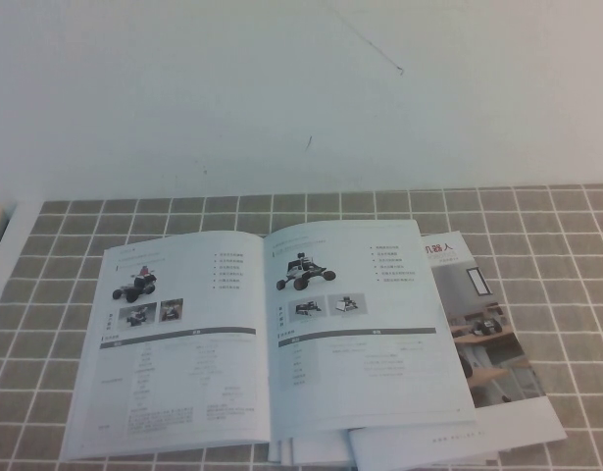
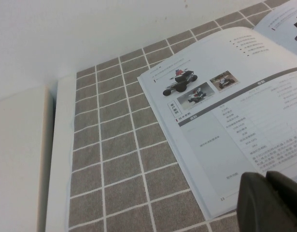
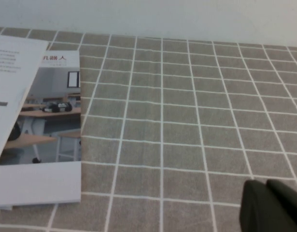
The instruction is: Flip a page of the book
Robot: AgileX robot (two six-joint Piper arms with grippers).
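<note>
The book (image 1: 262,334) lies open and flat on the grey tiled cloth, both pages showing wheeled buggy photos and tables under dark grey bars. Its right page (image 1: 365,324) lies flat. The book also shows in the left wrist view (image 2: 235,106). My left gripper (image 2: 265,178) is shut and empty, hovering by the book's near left corner. My right gripper (image 3: 266,186) is shut and empty over bare cloth, well to the right of the book, whose page edge (image 3: 13,72) shows in that view. Neither gripper shows in the high view.
A brochure (image 1: 492,343) with a colour room photo and red characters lies under the book's right side, also seen in the right wrist view (image 3: 47,111). More loose sheets (image 1: 419,446) stick out below. A white ledge (image 2: 18,159) borders the cloth on the left. A white wall stands behind.
</note>
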